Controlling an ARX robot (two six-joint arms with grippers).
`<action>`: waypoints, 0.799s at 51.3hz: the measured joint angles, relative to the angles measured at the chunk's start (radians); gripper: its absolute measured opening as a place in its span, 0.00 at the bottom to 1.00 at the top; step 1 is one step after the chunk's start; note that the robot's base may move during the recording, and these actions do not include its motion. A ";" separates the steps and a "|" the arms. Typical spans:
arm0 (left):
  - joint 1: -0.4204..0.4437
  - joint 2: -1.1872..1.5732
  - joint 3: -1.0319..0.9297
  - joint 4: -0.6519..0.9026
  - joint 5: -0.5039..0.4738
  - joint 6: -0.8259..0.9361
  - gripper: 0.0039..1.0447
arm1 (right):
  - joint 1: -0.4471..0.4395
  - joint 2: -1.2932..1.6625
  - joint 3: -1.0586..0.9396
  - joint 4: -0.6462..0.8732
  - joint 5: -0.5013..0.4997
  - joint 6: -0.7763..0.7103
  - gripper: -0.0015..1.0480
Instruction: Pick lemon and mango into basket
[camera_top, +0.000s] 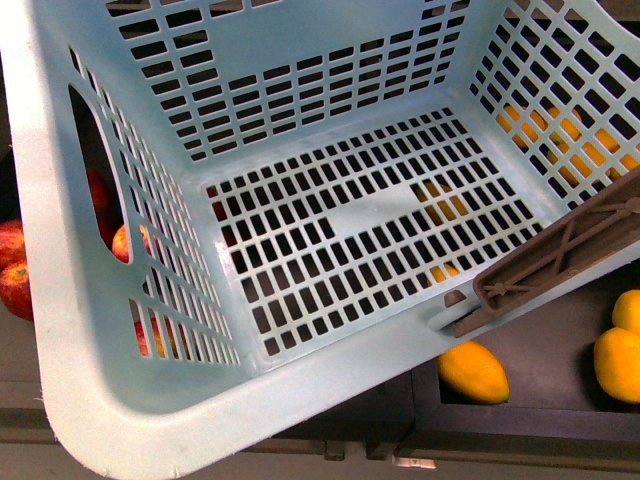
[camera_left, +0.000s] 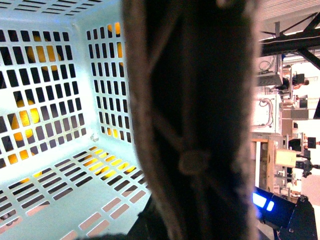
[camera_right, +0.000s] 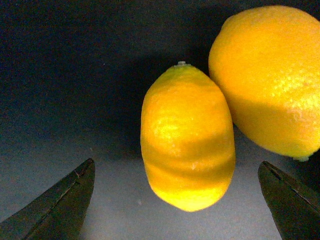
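The aqua basket (camera_top: 90, 330) hangs tilted and empty, its brown handle (camera_left: 195, 125) hiding whether my left gripper is closed, while the lemon (camera_right: 187, 145), touching a rounder fruit (camera_right: 270, 75), lies ungrasped between my right gripper's (camera_right: 176, 164) wide-spread fingers (camera_right: 60, 205), with both picks still ahead.

Basket (camera_top: 60, 330) central, apples (camera_top: 12, 265) to its left, lemon (camera_top: 473, 372) and two other fruits (camera_top: 618, 362) to its right
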 joint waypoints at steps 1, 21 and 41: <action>0.000 0.000 0.000 0.000 0.000 0.000 0.04 | 0.002 0.006 0.011 -0.005 0.001 0.000 0.92; 0.000 0.000 0.000 0.000 -0.001 0.000 0.04 | 0.021 0.090 0.139 -0.051 0.040 0.040 0.92; 0.000 0.000 0.000 0.000 0.000 0.000 0.04 | 0.038 0.145 0.200 -0.064 0.057 0.090 0.80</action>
